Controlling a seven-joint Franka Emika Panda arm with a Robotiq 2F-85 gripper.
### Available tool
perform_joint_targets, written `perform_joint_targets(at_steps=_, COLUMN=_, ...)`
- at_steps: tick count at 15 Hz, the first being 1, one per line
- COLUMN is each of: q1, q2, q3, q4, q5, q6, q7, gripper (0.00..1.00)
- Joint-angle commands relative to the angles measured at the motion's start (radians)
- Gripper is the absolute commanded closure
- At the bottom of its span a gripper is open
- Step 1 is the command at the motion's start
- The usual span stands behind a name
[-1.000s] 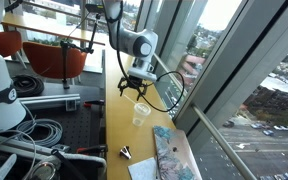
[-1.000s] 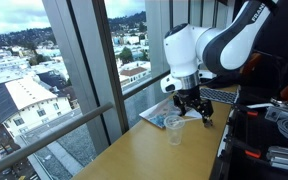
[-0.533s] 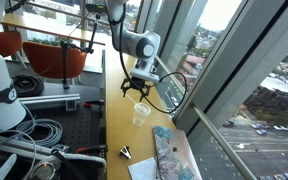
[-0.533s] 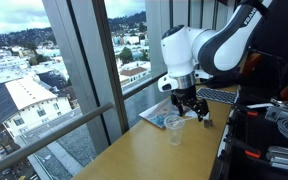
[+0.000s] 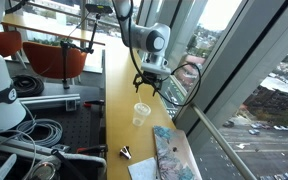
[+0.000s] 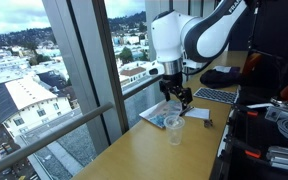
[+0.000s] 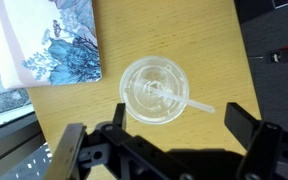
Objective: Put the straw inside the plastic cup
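The clear plastic cup (image 7: 152, 90) stands upright on the wooden table, seen from above in the wrist view. The thin pale straw (image 7: 189, 102) lies inside it, leaning over the rim, its tip sticking out to the right. My gripper (image 7: 181, 120) hovers above the cup, open and empty, its dark fingers (image 7: 246, 125) spread on either side. In both exterior views the gripper (image 5: 147, 83) (image 6: 177, 96) hangs clear above the cup (image 5: 141, 114) (image 6: 175, 128). The straw shows as a thin pale line there.
A patterned blue and white pad (image 7: 49, 40) (image 5: 170, 150) (image 6: 160, 116) lies beside the cup along the window. A small dark clip-like object (image 5: 125, 153) sits near the table's end. A keyboard (image 6: 216, 96) and cables (image 5: 34, 135) lie to the side.
The gripper has risen and shifted over the cup, toward the window. The cup has stayed in place, with the straw still in it.
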Motion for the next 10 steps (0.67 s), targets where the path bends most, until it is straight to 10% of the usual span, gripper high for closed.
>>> perform_joint_targets(at_steps=1, q1=0.002, q2=-0.021, q3=0.001, q4=0.052, q5=0.027, q6=-0.070, q7=0.008, gripper=0.00)
perform_joint_targets(at_steps=10, q1=0.032, q2=-0.080, q3=0.054, q4=-0.002, q5=0.227, q6=-0.181, q7=0.206, gripper=0.00)
